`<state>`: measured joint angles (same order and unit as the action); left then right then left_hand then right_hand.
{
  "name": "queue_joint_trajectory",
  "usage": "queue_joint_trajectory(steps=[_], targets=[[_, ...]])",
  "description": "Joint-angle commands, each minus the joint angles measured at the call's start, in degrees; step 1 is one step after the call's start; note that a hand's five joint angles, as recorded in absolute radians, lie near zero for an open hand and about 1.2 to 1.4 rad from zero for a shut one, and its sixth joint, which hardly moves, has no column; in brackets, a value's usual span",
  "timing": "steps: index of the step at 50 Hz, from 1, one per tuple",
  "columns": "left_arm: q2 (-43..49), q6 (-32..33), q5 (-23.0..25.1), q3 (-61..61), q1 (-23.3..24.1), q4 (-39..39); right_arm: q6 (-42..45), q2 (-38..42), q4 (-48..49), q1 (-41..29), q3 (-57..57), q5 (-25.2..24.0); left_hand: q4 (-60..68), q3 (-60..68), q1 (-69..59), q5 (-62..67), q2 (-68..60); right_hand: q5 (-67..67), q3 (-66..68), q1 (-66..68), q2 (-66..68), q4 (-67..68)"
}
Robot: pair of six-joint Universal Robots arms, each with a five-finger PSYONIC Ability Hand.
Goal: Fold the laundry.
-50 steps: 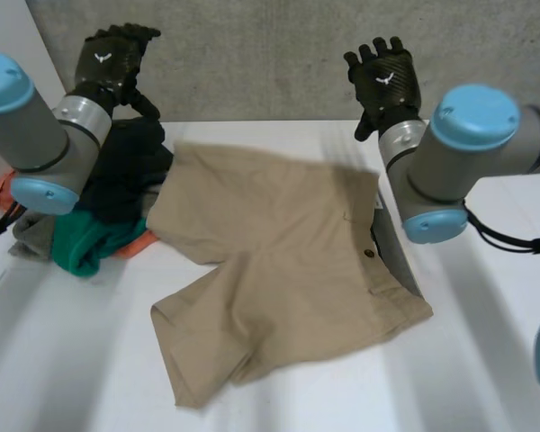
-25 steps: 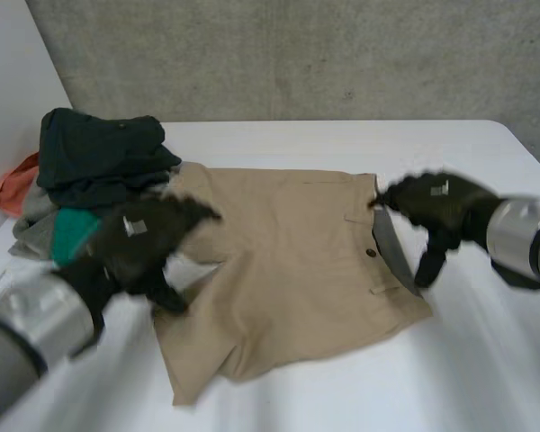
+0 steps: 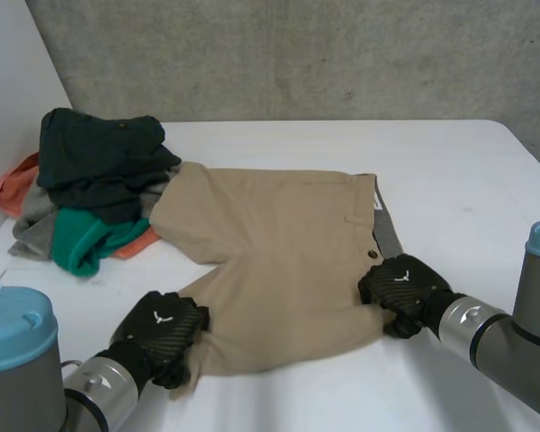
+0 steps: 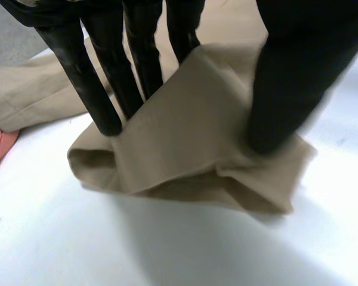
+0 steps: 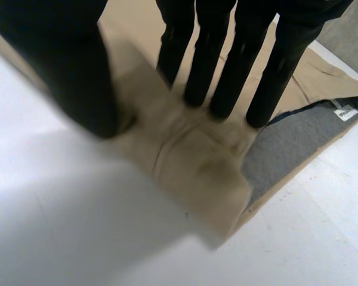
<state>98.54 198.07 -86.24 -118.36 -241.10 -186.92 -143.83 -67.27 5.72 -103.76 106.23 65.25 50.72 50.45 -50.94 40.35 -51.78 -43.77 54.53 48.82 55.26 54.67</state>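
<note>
Since your left robot hand (image 3: 162,322) pinches the near leg hem and your right robot hand (image 3: 400,281) the near waistband corner, the tan shorts (image 3: 279,243) lie on the bench (image 3: 450,171), stretching away from both.

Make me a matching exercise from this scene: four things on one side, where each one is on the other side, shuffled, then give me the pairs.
Things
1. left hand
2. right hand
3. dark green garment
4. teal garment

Places
A. on top of the laundry pile
B. pinching the khaki shorts at a waist corner, beside the grey lining
C. low in the pile, at its near side
D. pinching the shorts at a leg hem

Pairs: 1-D, 2-B, 3-A, 4-C
</note>
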Motion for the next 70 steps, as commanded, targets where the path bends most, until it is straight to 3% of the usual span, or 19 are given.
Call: queue_joint_trajectory(steps=[1,6,10,15,22,25,33,42,49,58,59,60,61,63,64,70], targets=[[-0.10,0.74,1.52,0.15,-1.21,0.50,1.54,-3.29,2.28,0.31,2.31,0.50,29.28,29.55,-29.06,29.65,-28.22,-26.23,25.47,31.18,24.74,25.33],[-6.68,1.00,3.88,-1.00,-0.16,5.06,0.40,-11.20,0.89,1.54,3.55,0.50,29.28,29.55,-29.06,29.65,-28.22,-26.23,25.47,31.18,24.74,25.33],[-13.18,1.70,8.19,-1.70,0.63,11.91,-0.49,-17.35,-6.23,3.91,3.38,-0.12,29.28,29.55,-29.06,29.65,-28.22,-26.23,25.47,31.18,24.74,25.33],[-22.40,3.72,12.41,-3.72,1.68,21.23,6.95,-23.94,-23.23,8.21,1.09,-1.96,29.28,29.55,-29.06,29.65,-28.22,-26.23,25.47,31.18,24.74,25.33],[-25.86,5.57,13.03,-4.51,2.56,24.06,24.01,-22.91,-49.88,10.33,-3.21,-2.40,29.28,29.55,-29.06,29.65,-28.22,-26.23,25.47,31.18,24.74,25.33],[-24.28,6.80,12.94,-3.64,2.22,23.18,24.48,-21.15,-52.65,9.02,-5.41,-2.93,29.28,29.55,-29.06,29.65,-28.22,-26.23,25.47,31.18,24.74,25.33],[-13.21,10.14,12.59,5.32,-2.62,16.69,8.06,-13.77,-40.19,4.80,-13.76,-2.06,29.28,29.55,-29.06,29.65,-28.22,-26.23,25.47,31.18,24.74,25.33],[6.28,7.95,12.33,25.68,-7.71,-0.87,-7.68,-4.73,-13.67,-1.26,-22.54,8.30,29.28,29.55,-29.06,29.65,-28.22,-26.23,25.47,31.18,24.74,25.33],[24.55,6.71,10.14,44.22,-8.16,-6.17,-7.08,8.61,1.73,-4.52,-31.23,15.33,29.28,29.55,-29.06,29.65,-28.22,-26.23,25.47,31.18,24.74,25.33],[41.99,6.28,6.35,64.56,-9.30,-4.94,0.21,26.39,6.85,-6.46,-46.71,21.59,29.28,29.55,-29.06,29.65,-28.22,-26.23,25.47,31.18,24.74,25.33],[42.78,5.93,6.44,65.61,-9.13,-5.03,1.00,27.45,7.29,-6.54,-47.77,21.85,29.28,29.55,-29.06,29.65,-28.22,-20.89,20.14,25.85,19.41,19.99],[43.75,4.79,6.87,67.19,-8.95,-5.47,2.05,29.37,8.16,-6.89,-49.95,22.72,29.28,29.55,-29.06,29.65,-28.22,21.29,-22.04,-16.34,-22.78,-22.19],[44.02,3.91,7.40,67.73,-8.86,-5.91,2.50,30.09,8.69,-6.98,-50.76,23.25,13.64,13.91,-13.42,14.01,-12.58,43.77,-44.53,-38.82,-45.26,-44.67],[43.76,1.80,8.46,67.91,-8.42,-6.87,3.29,30.62,9.75,-7.42,-52.08,24.92,-29.69,-29.42,29.91,-29.32,30.75,43.77,-44.53,-38.82,-45.26,-44.67],[42.80,0.05,8.90,67.47,-7.72,-7.92,3.12,30.01,10.45,-7.42,-52.35,26.67,-40.72,-40.45,40.94,-40.35,41.78,43.77,-44.53,-38.82,-45.26,-44.67],[33.75,-2.87,8.46,59.75,-6.58,-9.86,-4.51,20.18,9.41,-6.28,-47.88,28.71,-40.72,-40.45,40.94,-40.35,41.78,43.77,-44.53,-38.82,-45.26,-44.67]])
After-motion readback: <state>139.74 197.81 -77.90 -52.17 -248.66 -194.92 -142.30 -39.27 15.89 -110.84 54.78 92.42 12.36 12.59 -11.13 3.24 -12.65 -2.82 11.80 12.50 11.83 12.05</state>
